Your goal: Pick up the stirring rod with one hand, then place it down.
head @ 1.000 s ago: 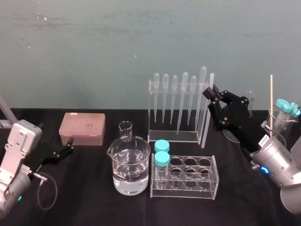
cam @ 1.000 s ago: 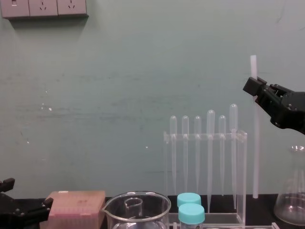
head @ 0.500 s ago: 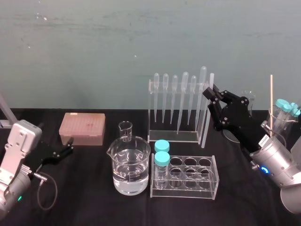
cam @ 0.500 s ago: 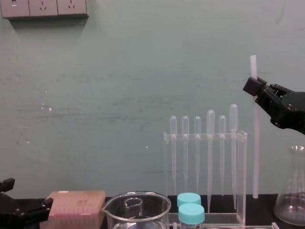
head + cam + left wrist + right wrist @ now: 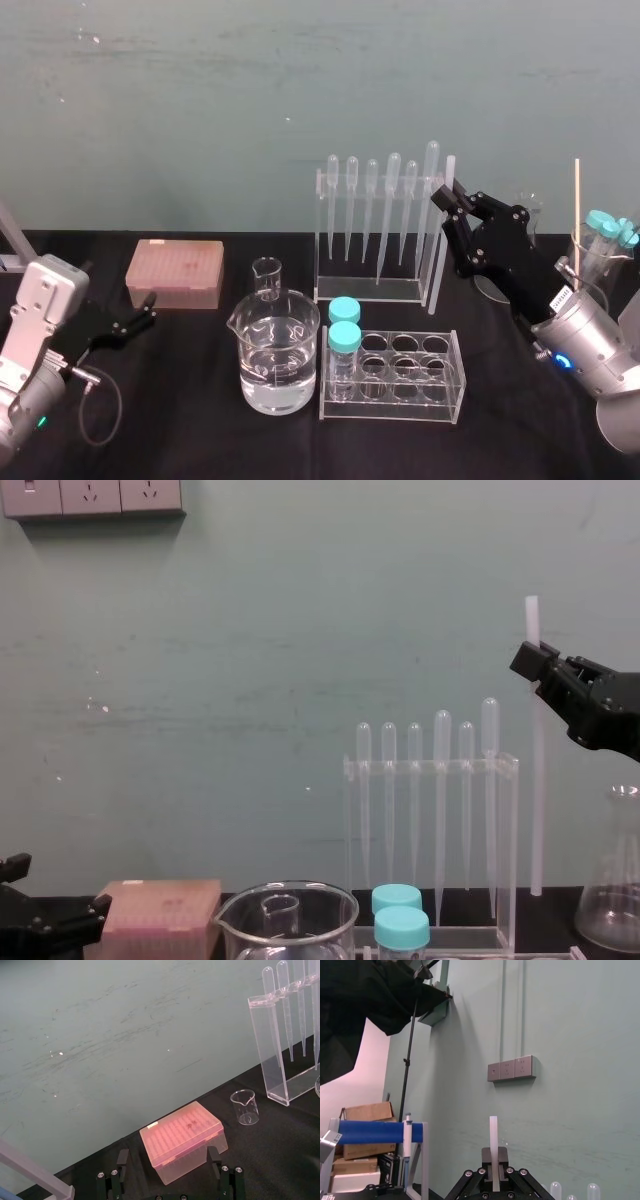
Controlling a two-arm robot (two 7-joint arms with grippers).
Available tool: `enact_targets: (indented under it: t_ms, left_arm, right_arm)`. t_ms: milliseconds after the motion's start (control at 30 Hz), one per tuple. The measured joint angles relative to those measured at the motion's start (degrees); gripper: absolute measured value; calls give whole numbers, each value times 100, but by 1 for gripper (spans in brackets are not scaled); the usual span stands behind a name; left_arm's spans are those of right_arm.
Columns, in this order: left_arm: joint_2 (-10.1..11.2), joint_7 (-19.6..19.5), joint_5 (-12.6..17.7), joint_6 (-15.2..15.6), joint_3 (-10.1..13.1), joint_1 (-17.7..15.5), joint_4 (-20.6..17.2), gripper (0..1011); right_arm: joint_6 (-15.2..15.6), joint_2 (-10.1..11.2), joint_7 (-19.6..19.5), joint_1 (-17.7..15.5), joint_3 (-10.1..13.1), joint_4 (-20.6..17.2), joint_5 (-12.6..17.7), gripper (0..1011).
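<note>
The stirring rod (image 5: pixel 441 250) is a whitish straight stick held upright just right of the pipette rack (image 5: pixel 375 230). My right gripper (image 5: pixel 449 197) is shut on its upper part, with a short length sticking out above the fingers. In the chest view the stirring rod (image 5: pixel 537 780) hangs from the right gripper (image 5: pixel 536 666), its lower end close to the table; whether it touches I cannot tell. The right wrist view shows the stirring rod (image 5: pixel 493 1135) rising from between the fingers (image 5: pixel 501 1156). My left gripper (image 5: pixel 140 320) rests open at the far left, facing the pink box (image 5: pixel 182 1137).
A water beaker (image 5: pixel 275 360) and a tube rack (image 5: pixel 392 375) with two blue-capped tubes stand in front. A small beaker (image 5: pixel 267 278) and the pink tip box (image 5: pixel 174 273) sit to the left. A flask (image 5: pixel 612 880) and a wooden stick (image 5: pixel 577 215) stand behind my right arm.
</note>
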Motion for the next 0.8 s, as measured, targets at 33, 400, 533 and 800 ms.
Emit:
enact_targets:
  t_ms: [33, 400, 533, 800]
  left_arm:
    - [0, 0, 0, 0, 0, 0, 0, 1000]
    - [0, 0, 0, 0, 0, 0, 0, 1000]
    - [0, 0, 0, 0, 0, 1, 0, 1000]
    - [0, 0, 0, 0, 0, 0, 0, 1000]
  right_arm:
    - [0, 0, 0, 0, 0, 0, 0, 64]
    - [-5, 33, 234, -21, 71, -77, 19, 64]
    - [152, 146, 443, -81, 96, -149, 88, 64]
    - [319, 412, 565, -264, 85, -236, -142, 64]
